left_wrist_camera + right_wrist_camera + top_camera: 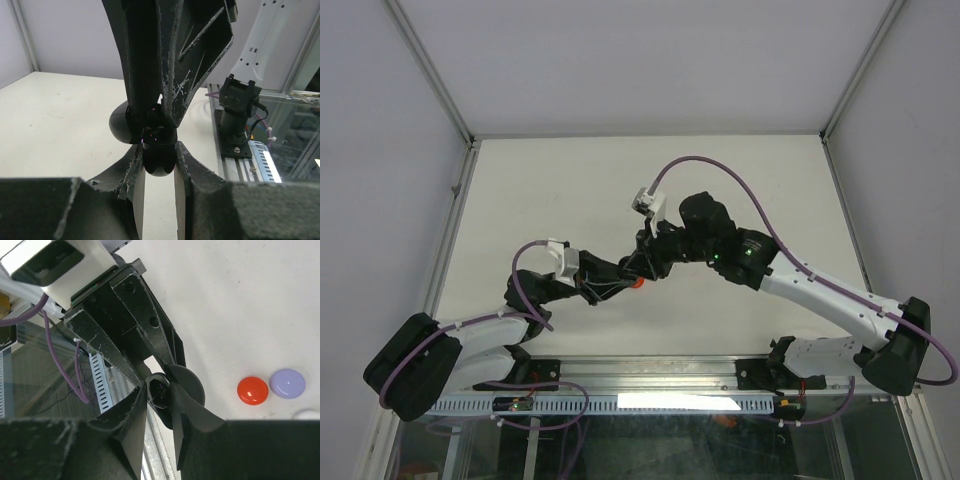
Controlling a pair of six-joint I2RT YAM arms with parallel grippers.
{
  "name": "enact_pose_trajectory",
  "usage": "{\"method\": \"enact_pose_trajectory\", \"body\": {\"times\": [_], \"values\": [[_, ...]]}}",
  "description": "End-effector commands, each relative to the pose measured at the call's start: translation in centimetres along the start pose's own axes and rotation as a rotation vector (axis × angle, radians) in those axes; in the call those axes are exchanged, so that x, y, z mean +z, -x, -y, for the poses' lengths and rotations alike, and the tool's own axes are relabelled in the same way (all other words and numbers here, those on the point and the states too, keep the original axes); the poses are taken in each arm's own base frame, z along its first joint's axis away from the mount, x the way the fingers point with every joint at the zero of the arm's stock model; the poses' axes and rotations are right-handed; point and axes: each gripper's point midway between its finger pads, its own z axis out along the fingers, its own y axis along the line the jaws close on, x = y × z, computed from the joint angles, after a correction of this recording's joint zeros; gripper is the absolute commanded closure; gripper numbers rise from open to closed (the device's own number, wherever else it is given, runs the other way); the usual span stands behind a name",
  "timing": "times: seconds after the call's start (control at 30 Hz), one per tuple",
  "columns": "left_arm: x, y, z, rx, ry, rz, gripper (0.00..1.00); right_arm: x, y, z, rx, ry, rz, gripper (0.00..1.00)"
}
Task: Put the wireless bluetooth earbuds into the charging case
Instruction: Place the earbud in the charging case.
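Note:
My left gripper [159,152] is shut on the black charging case [159,164] and holds it above the table. The case's rounded lid [118,125] hangs open to the left. My right gripper [160,388] comes from the opposite side, shut on a small glossy black earbud [162,391] pressed at the case's open mouth. The lid also shows behind it in the right wrist view [192,382]. In the top view both grippers meet at the table's middle, left gripper [623,272] against right gripper [643,262]. The case's inside is hidden by the fingers.
A red disc [252,390], a lilac disc [287,383] and the edge of a white one [307,414] lie on the white table under the grippers. The red one shows in the top view [638,283]. A metal rail [620,385] runs along the near edge.

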Motion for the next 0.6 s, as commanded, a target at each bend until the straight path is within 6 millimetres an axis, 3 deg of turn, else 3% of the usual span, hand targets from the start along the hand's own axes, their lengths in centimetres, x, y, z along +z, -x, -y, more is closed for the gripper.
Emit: {"method": "enact_pose_trajectory", "body": {"times": [0.0, 0.23, 0.57], "values": [[0.9, 3.1, 2.1, 0.07, -0.135, 0.076, 0.96, -0.3, 2.3, -2.5, -0.108, 0.123, 0.047, 0.72], [1.0, 3.2, 2.9, 0.067, -0.185, 0.069, 0.96, -0.3, 2.1, -2.9, -0.151, 0.154, 0.029, 0.66], [0.7, 2.8, 2.5, 0.056, -0.151, 0.068, 0.96, -0.9, 3.6, -2.6, -0.182, 0.113, 0.075, 0.57]]}}
